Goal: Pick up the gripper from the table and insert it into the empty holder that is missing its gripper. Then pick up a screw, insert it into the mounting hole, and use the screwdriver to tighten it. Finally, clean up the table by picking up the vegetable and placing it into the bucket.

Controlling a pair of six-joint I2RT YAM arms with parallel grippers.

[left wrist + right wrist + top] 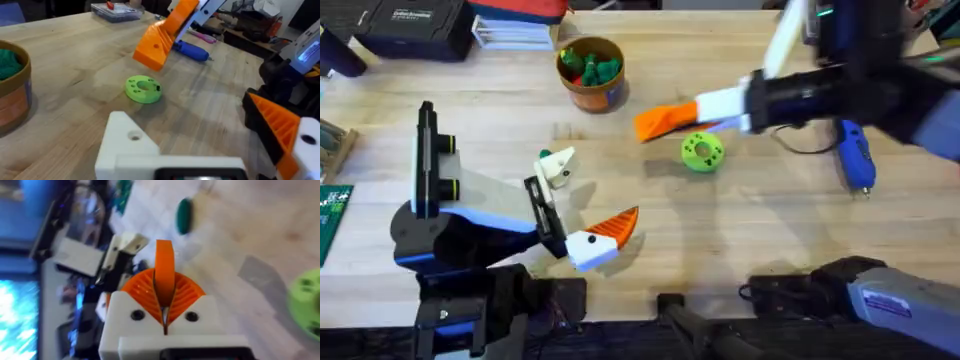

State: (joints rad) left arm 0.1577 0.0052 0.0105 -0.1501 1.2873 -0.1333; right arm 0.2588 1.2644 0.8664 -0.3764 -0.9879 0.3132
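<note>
My right gripper (665,120) hangs above the table, shut on an orange gripper piece (164,260) that stands up between its pads. The left wrist view shows that piece (157,42) as a wedge with a hole. My left gripper (588,197) is open wide: one finger is a bare white holder (558,166), the other has an orange pad (617,224). The dark green vegetable (184,215) lies just past the bare holder. The blue screwdriver (855,155) lies at the right. The bucket (590,88) stands at the back. A screw is too small to make out.
A lime-green disc with holes (702,151) lies under the right gripper. A black case (410,25) and stacked books (515,30) sit at the back left. A green circuit board (332,220) is at the left edge, and a thin cable (800,145) lies near the screwdriver.
</note>
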